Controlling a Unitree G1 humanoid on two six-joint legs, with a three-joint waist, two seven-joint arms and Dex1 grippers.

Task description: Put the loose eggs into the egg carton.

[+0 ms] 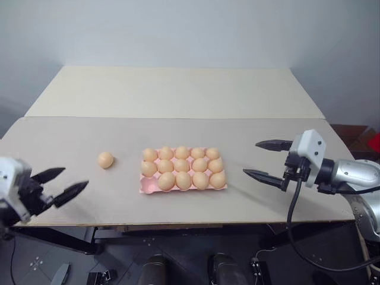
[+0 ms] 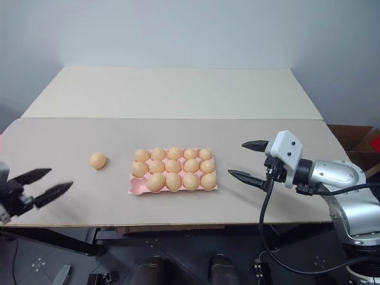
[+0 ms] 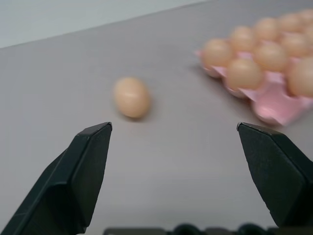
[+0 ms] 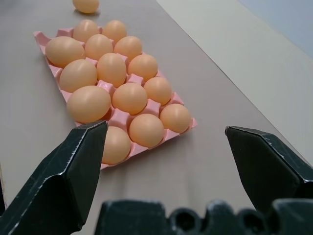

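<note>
One loose egg [image 1: 105, 160] lies on the grey table [image 1: 71, 142] beside the egg carton [image 1: 146, 185]; both grippers' fingers apart.

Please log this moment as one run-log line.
loose egg: on table, left of egg carton | front-left cup empty | left gripper: open | right gripper: open

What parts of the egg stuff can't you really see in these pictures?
- Egg carton: cup floors hidden under the eggs, head views; only the near-left corner cup shows empty.
- Carton's far end, left wrist view: cut off by the picture's edge.
- Loose egg: its top is cut off, right wrist view.
- Loose egg's underside: hidden against the table.
</note>
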